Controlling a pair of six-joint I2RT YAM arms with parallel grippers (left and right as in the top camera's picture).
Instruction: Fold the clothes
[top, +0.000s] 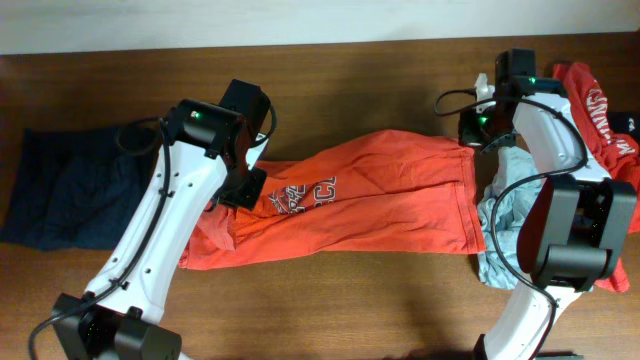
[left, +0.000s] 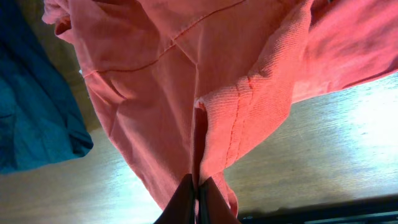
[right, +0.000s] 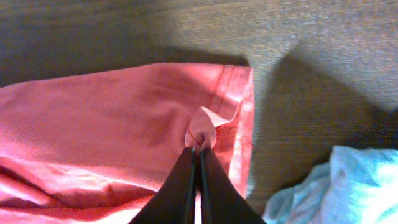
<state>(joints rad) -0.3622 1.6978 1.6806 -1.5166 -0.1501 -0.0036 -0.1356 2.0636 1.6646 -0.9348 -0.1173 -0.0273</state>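
Observation:
An orange T-shirt (top: 380, 195) with a white print lies stretched across the middle of the table. My left gripper (top: 243, 190) is shut on its left end, pinching the stitched hem of a sleeve; the jaws (left: 198, 186) hold a fold of it. My right gripper (top: 472, 135) is shut on the shirt's upper right hem corner (right: 202, 130), with the jaws (right: 198, 152) pinching a small bunch of cloth. The shirt hangs slightly raised between the two grippers.
A dark navy garment (top: 60, 190) lies at the left edge, also in the left wrist view (left: 31, 99). A light blue-grey garment (top: 510, 215) and a red garment (top: 600, 115) lie at the right. The wooden table (top: 350, 80) stretches behind.

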